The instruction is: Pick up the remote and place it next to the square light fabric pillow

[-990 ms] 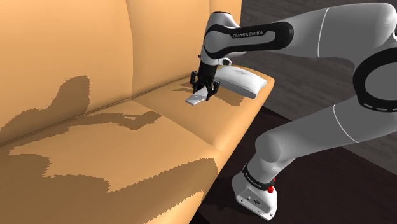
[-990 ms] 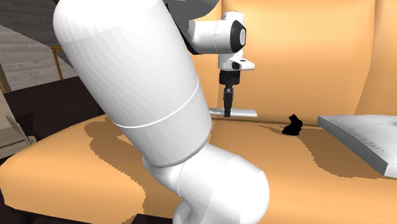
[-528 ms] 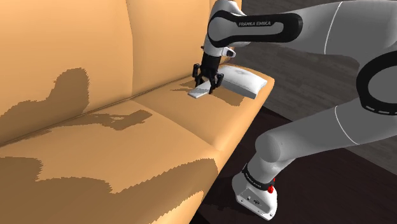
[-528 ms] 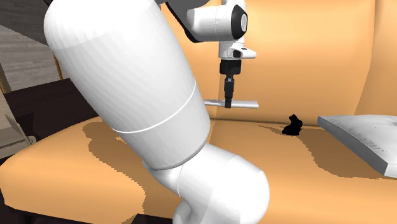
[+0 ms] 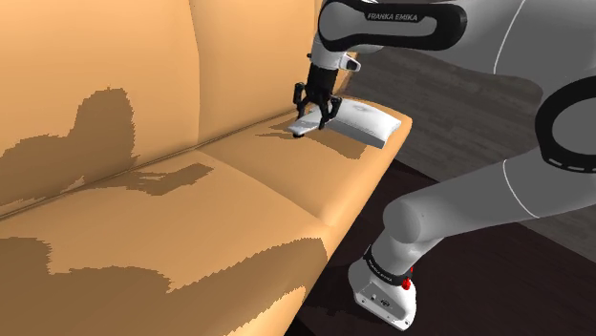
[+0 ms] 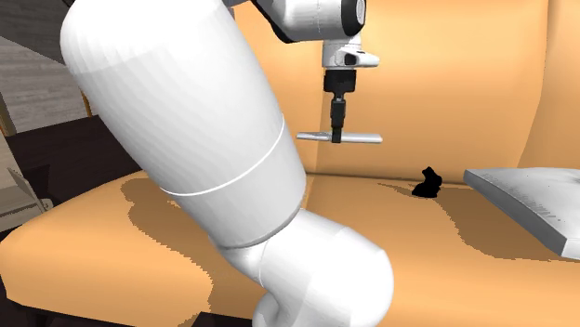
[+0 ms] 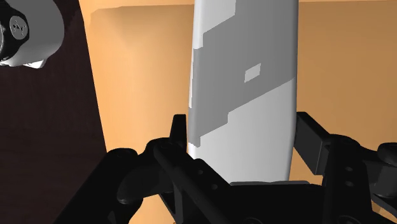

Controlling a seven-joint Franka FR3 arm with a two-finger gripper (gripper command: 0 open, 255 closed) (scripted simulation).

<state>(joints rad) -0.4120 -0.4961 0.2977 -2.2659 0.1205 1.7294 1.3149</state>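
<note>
- An all-black two-finger gripper (image 6: 336,132) hangs in the upper middle of the frame, clasping a flat light-grey remote (image 6: 362,138), which is level and clear above the orange sofa seat (image 6: 390,241).
- A square light-grey pillow (image 6: 530,209) lies at the right edge.
- A bulky white arm link (image 6: 177,121) looms at the left.

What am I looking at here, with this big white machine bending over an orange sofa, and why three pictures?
It is a white robot arm beside an orange sofa. One picture looks down from beside its base, the second from close behind the arm, the third from a camera on its hand. At the arm's end a black two-fingered tool is shut on a flat grey remote, held level in the air above the seat. A light grey square pillow lies at the seat's end; the remote should land beside it.
</note>
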